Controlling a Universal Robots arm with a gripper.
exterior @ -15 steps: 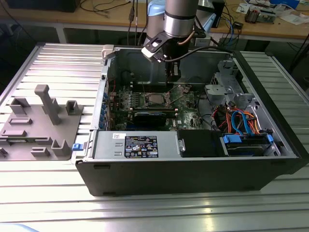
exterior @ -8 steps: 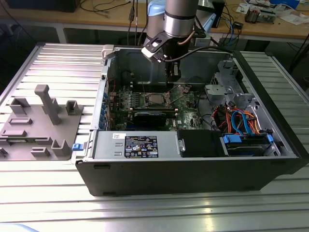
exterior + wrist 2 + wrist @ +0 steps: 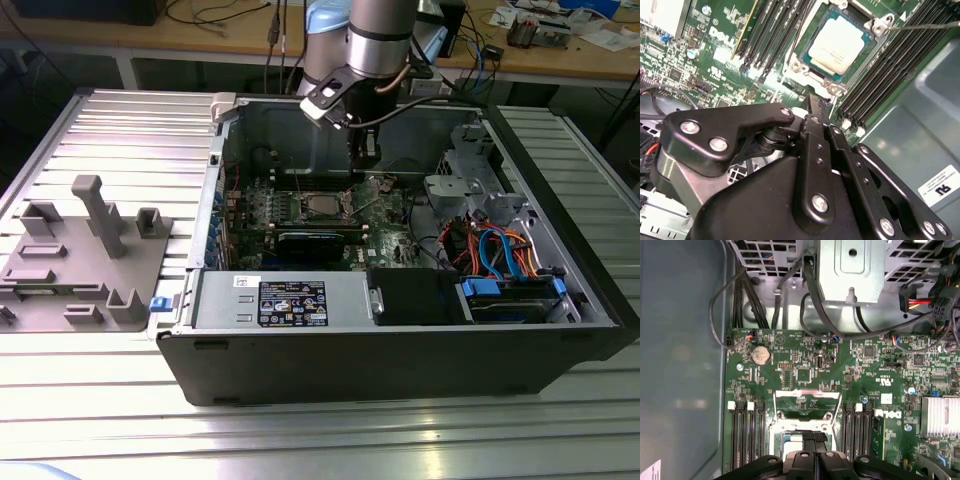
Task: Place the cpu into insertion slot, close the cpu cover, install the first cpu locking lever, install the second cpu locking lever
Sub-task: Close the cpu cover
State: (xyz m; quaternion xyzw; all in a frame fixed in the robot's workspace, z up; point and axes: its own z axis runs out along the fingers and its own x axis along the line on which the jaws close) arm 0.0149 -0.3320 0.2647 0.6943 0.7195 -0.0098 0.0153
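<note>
The cpu (image 3: 840, 40), a flat square chip with a dull silver top, lies in its socket on the green motherboard (image 3: 805, 365), uncovered. The cpu cover (image 3: 807, 396), a thin silvery frame with a square opening, stands flipped open at one side of the socket. My gripper (image 3: 812, 106) hangs just above the socket's edge near the cover's hinge side, its black fingers (image 3: 815, 437) shut with nothing between them. A thin wire locking lever (image 3: 925, 26) sticks out from a socket corner. In the exterior view the gripper (image 3: 364, 158) reaches down into the open computer case over the socket (image 3: 318, 206).
Black memory slots (image 3: 880, 75) flank the socket on both sides. Cables (image 3: 815, 315) and a metal bracket (image 3: 850, 270) lie past the board's edge. The case wall (image 3: 400, 350), drive bay with orange and blue cables (image 3: 500, 255) and a grey fixture (image 3: 85, 250) surround the work area.
</note>
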